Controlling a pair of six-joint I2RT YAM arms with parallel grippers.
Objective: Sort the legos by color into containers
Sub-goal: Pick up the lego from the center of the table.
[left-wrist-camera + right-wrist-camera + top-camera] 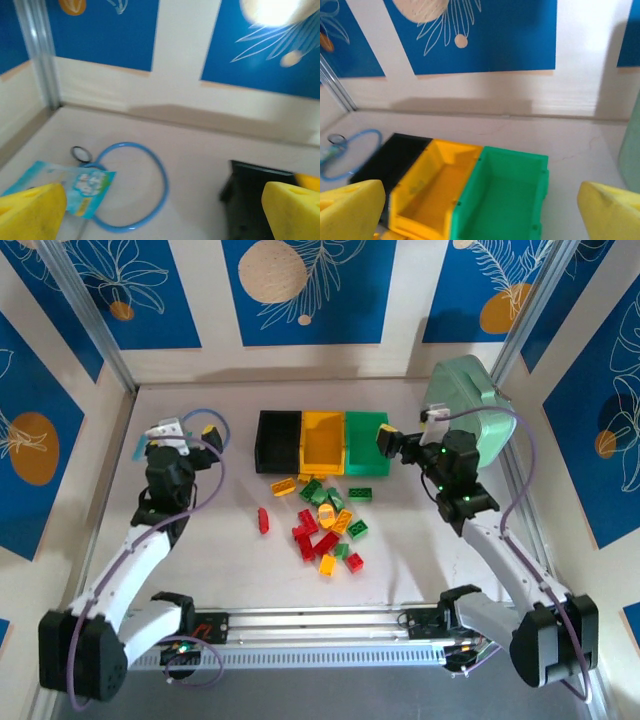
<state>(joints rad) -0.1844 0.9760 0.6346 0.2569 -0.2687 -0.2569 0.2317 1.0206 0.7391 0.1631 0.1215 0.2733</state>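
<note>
A: Top external view, where are the legos (325, 525)?
B: In a heap on the table (200, 560), just in front of the black bin (277, 440), yellow bin (322, 440) and green bin (365, 448).
A: And the grippers?
B: Left gripper (196, 432) has its fingers wide apart near a blue ring (165, 182). Right gripper (387, 439) is wide apart too, by the green bin.

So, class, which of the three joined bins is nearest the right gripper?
The green bin, at the row's right end; the right gripper sits beside it, while the yellow bin and black bin lie farther left.
</note>
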